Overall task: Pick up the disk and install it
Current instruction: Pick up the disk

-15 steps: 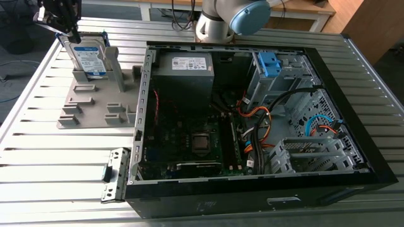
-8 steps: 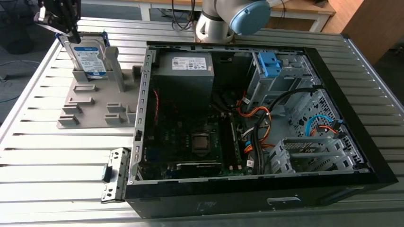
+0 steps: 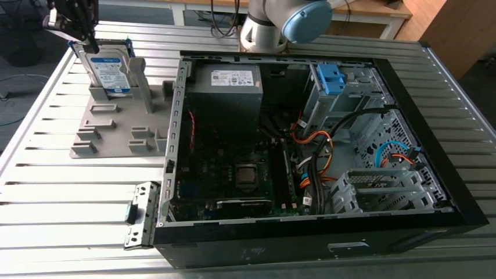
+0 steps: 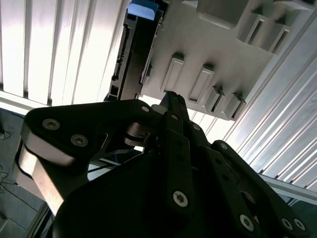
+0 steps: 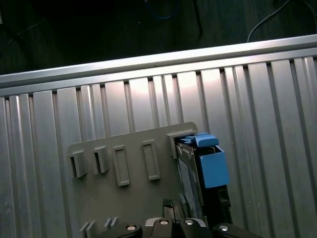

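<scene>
Poised at the top edge of the disk (image 3: 107, 68), the pincer (image 3: 83, 39) is shut and not gripping anything. The disk stands upright in the holder (image 3: 116, 125) on the tabletop (image 3: 46, 186). A skewed lift could jam it in its slot.

The place looks like a robotics lab or test workshop. The work surface is a table (image 3: 46, 174) of ribbed metal slats, and the base of a robot arm (image 3: 268, 32) stands at one edge of it. On the table lies a desktop computer case (image 3: 310, 250) with its side panel off, showing the circuit board (image 3: 232, 168), the power supply (image 3: 229, 87) and bundled wires (image 3: 317, 168). Just beside the case sits a grey moulded holder (image 3: 116, 136) with slots for parts, and the disk (image 3: 108, 72) stands upright in one of them. Beyond the table are a wooden desk (image 3: 372, 11) and hanging cables (image 3: 220, 20). In the first wrist view a loose cable (image 5: 277, 17) lies on the dark floor (image 5: 99, 29).
</scene>
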`<state>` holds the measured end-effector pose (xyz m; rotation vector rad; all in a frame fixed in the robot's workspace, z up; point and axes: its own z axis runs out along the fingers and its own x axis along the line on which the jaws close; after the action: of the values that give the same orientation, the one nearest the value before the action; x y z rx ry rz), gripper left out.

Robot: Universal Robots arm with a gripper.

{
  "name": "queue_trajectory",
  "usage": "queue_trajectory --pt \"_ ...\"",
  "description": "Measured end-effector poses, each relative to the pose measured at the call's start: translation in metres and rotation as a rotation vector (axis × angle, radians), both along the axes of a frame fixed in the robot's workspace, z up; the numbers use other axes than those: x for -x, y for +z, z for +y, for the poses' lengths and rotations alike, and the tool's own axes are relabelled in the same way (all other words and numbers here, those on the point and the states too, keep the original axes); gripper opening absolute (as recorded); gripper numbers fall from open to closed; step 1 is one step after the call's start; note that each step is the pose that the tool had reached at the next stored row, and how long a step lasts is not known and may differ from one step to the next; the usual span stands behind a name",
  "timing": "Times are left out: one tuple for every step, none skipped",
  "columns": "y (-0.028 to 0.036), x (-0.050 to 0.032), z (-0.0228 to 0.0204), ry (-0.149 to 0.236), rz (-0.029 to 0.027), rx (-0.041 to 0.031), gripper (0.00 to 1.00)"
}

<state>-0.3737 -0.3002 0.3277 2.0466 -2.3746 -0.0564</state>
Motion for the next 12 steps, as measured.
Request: queue_trajectory --pt "0.0000 0.0000 0.0000 0.004 0.0000 0.0001 0.11" --pt "0.0000 0.0000 0.0000 0.008 0.0000 0.0003 0.11" --pt "0.0000 0.0000 0.0000 0.012 0.0000 0.0004 0.11" --pt "0.0000 0.0000 0.0000 0.017 -0.0001 0.0005 0.11" --pt "0.0000 0.0000 0.0000 0.021 0.0000 0.0008 0.11" --pt "0.0000 0.0000 0.0000 0.024 0.0000 0.0009 0.11" --pt "0.0000 0.0000 0.0000 0.028 0.0000 0.0010 0.11" --pt "0.0000 0.0000 0.0000 0.032 0.0000 0.0012 0.11" --pt "0.0000 0.0000 0.0000 0.036 0.0000 0.0014 0.11" --pt "0.0000 0.0000 0.0000 0.040 0.0000 0.0015 0.11" --pt "0.0000 0.0000 0.0000 0.044 0.0000 0.0017 0.11" --pt "0.0000 0.0000 0.0000 0.047 -0.0001 0.0019 0.11"
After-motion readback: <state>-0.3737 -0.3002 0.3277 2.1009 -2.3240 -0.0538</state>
